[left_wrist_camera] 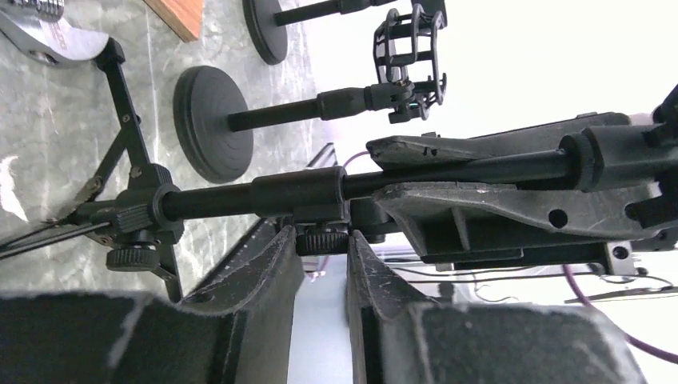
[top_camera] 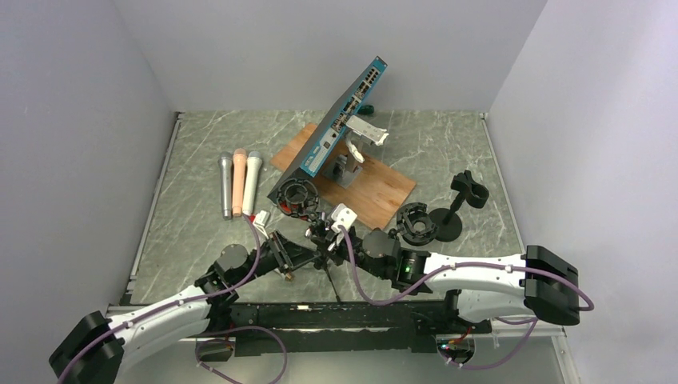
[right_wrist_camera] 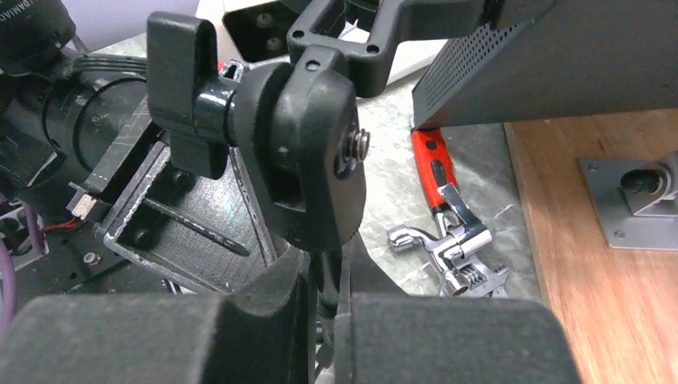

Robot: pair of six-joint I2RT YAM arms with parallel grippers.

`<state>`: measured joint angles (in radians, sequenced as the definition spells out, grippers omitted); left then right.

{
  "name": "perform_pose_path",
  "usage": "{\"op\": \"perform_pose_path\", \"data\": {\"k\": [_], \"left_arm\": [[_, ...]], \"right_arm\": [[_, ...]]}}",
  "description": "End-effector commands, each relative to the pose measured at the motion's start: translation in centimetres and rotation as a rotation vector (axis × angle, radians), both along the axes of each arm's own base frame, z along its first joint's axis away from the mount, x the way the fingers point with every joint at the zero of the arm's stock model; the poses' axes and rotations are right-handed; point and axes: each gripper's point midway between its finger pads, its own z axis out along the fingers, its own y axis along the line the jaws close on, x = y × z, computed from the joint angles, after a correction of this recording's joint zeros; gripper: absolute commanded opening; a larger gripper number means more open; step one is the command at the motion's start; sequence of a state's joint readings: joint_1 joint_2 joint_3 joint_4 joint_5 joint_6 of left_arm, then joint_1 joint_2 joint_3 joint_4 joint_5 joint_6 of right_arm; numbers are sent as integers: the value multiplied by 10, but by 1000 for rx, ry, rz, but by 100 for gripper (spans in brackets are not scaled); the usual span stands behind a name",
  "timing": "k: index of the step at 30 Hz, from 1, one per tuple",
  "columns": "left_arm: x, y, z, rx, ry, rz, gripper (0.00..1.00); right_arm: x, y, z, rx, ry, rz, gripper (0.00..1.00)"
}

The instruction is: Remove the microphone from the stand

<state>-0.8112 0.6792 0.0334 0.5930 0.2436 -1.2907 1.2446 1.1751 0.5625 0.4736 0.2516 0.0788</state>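
A black tripod stand (top_camera: 321,244) stands at the near middle, with a shock mount (top_camera: 300,198) at its top. I see no microphone in the mount. Three microphones, silver (top_camera: 226,186), pink (top_camera: 239,182) and white (top_camera: 252,182), lie side by side at the left. My left gripper (left_wrist_camera: 322,240) is shut on the knurled knob of the stand's collar (left_wrist_camera: 300,192). My right gripper (right_wrist_camera: 326,272) is shut on the thin pole just under the swivel joint (right_wrist_camera: 308,152). In the top view both grippers meet at the stand, the left (top_camera: 297,258) and the right (top_camera: 334,244).
Two round-based desk stands are at the right, one with a clip (top_camera: 470,190) and one with a shock mount (top_camera: 416,224). A tilted network switch (top_camera: 332,132) rests on a wooden board (top_camera: 376,188). A red-handled wrench (right_wrist_camera: 448,232) lies beside the tripod.
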Motion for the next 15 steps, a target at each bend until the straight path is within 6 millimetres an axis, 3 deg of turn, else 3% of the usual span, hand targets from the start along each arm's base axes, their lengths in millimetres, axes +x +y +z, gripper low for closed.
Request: {"op": "perform_pose_path", "data": {"k": [1, 9, 15], "left_arm": [[-10, 4, 2, -148, 155, -21, 0], [-14, 14, -22, -248, 527, 33, 0], [-10, 22, -36, -248, 592, 100, 3]], "right_arm": [[3, 10, 19, 71, -28, 5, 0], [-1, 11, 10, 66, -39, 31, 0], [-5, 11, 9, 53, -51, 39, 0]]}}
